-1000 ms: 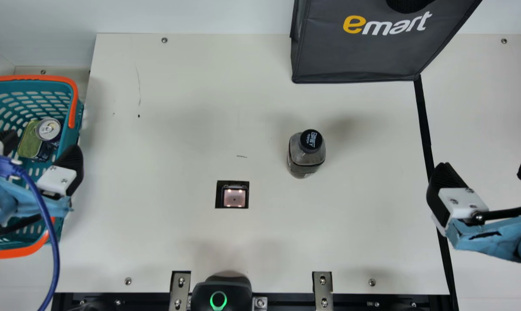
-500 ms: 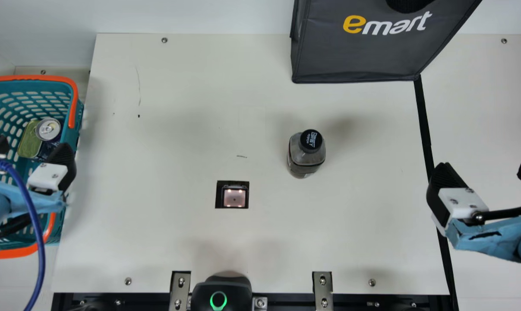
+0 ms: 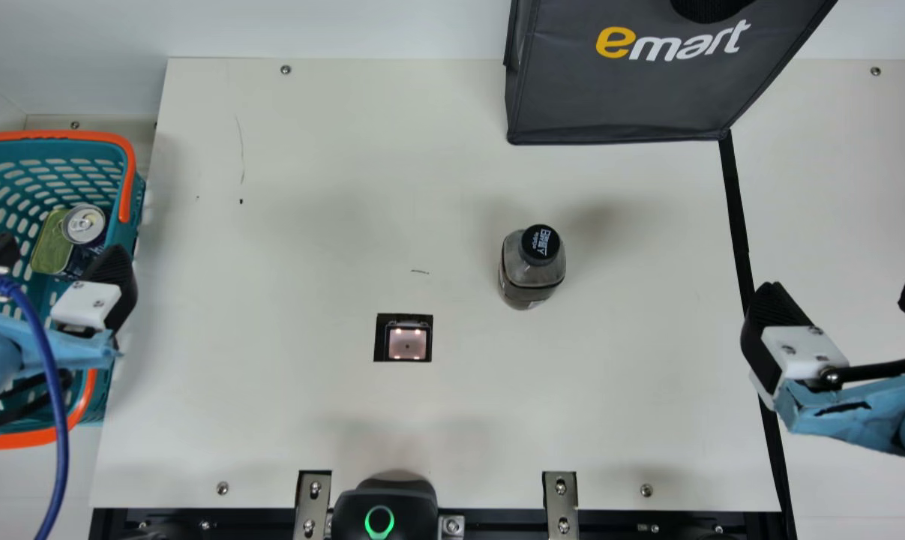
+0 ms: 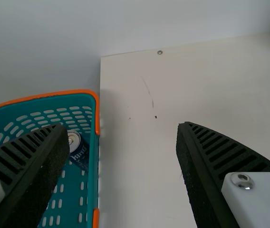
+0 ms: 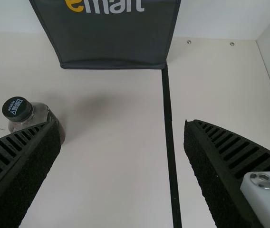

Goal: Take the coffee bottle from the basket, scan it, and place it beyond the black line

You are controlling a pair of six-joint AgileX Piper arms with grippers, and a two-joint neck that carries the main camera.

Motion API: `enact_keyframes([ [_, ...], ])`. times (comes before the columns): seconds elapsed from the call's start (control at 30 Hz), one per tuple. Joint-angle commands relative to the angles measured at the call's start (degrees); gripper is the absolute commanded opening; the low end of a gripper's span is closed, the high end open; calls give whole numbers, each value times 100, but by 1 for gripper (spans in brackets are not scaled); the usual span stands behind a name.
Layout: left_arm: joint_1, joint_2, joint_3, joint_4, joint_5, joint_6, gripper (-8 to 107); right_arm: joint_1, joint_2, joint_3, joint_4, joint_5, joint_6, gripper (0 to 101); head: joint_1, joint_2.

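In the main view, my left gripper (image 3: 56, 251) is open above the basket (image 3: 70, 136), and my right gripper (image 3: 842, 292) is open near the black line (image 3: 735, 202). The coffee bottle (image 3: 527, 262) stands upright on the table (image 3: 310, 225), short of that line. My left wrist view has a can (image 4: 79, 152) in the basket. In my right wrist view, one finger partly hides the bottle.

I count one bottle (image 3: 531, 270) and one basket (image 3: 85, 169). In the basket there is one can (image 3: 85, 225) and one green thing (image 3: 49, 246). There is one gray bag (image 3: 624, 90), one black line (image 3: 737, 217), one little square window (image 3: 407, 343), one blue cord (image 3: 61, 442) and two metal strips (image 3: 561, 504).
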Motion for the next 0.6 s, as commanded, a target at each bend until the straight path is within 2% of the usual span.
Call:
enact_keyframes([
  [0.0, -37, -8, -4, 52, -1, -48, 90, 0, 0, 0, 0, 0, 0, 91, -96, 9],
  [0.57, -204, -33, 11, 287, -45, -252, 90, 14, 14, -9, -6, -7, 12, 91, -96, 9],
])
